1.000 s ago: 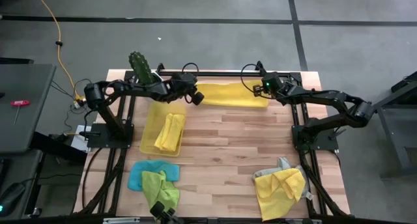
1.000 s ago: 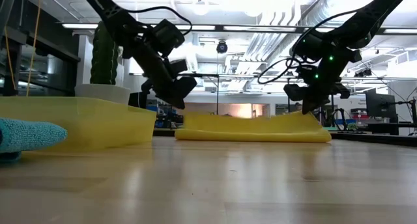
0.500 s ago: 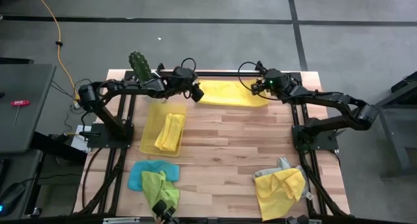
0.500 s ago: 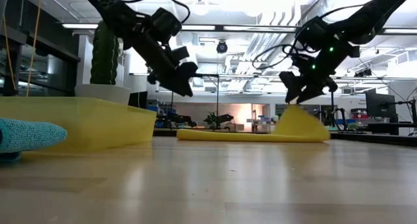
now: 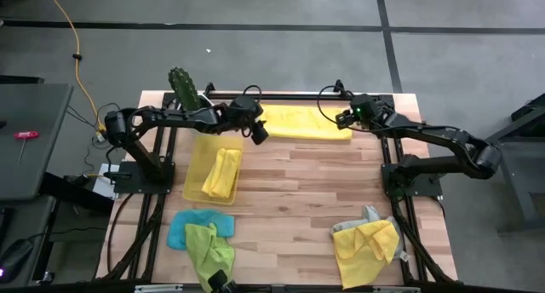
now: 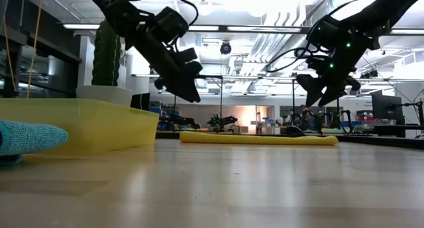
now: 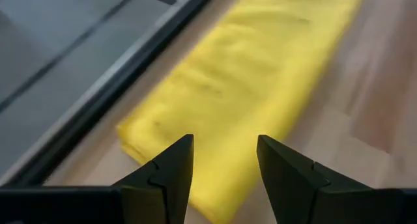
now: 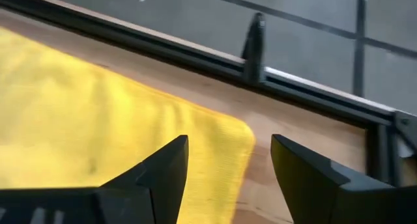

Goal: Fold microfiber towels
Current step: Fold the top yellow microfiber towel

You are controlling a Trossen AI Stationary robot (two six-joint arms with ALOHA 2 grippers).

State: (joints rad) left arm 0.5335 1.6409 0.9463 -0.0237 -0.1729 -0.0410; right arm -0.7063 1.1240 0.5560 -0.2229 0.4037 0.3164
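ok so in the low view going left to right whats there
blue towel → yellow plastic tray with the cactus in its white pot behind it → left gripper, open → folded yellow towel lying flat → right gripper, open, above the towel's right end

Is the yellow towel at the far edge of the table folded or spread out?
Folded. The yellow towel lies as a long narrow strip, and the low view shows it flat on the table with a rounded doubled edge. Neither tool touches it.
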